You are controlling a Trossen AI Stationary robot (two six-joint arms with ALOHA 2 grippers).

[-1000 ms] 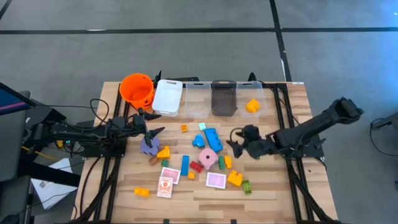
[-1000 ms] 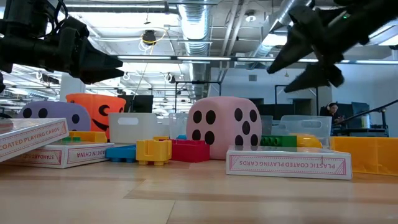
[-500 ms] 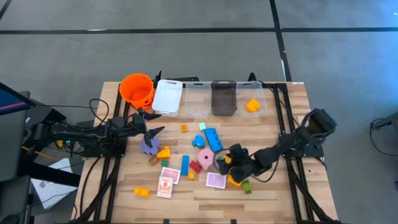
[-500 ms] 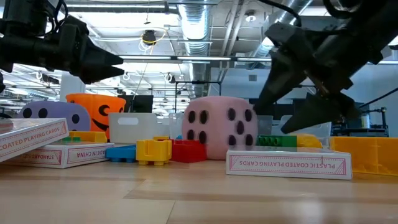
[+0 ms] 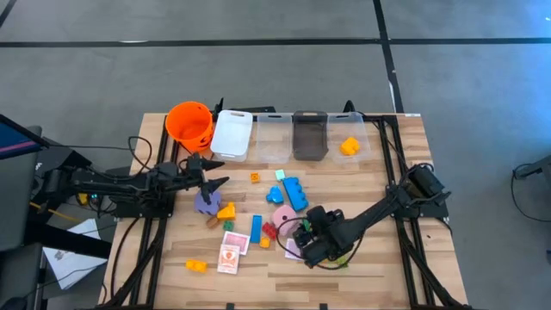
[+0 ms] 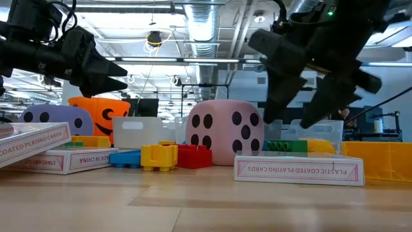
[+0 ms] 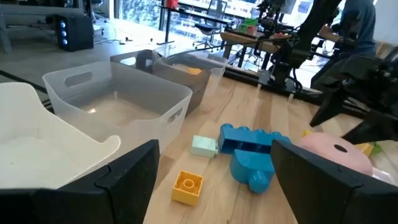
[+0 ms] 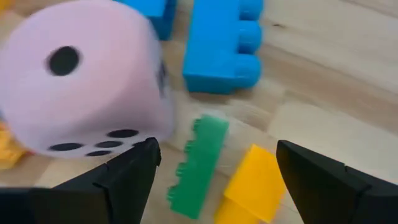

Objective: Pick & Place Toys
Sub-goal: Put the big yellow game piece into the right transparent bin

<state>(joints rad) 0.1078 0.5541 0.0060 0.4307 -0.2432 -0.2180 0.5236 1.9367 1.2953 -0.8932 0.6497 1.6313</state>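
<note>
Right gripper (image 5: 312,244), fingers spread, hangs over the green brick (image 8: 200,163) and yellow brick (image 8: 249,186) beside the pink die (image 8: 81,93), lower centre of the high view. Risk: it nudges the die or grabs both bricks. Left gripper (image 5: 213,172) waits spread at left.

Pink dice (image 6: 224,131), purple dice (image 5: 205,201), cards (image 5: 228,257) and coloured bricks (image 5: 294,191) lie scattered mid-table

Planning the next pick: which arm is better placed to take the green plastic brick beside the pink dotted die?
Right. Its open hand hangs directly over the green plastic brick; the left hand waits near the orange bucket.
</note>
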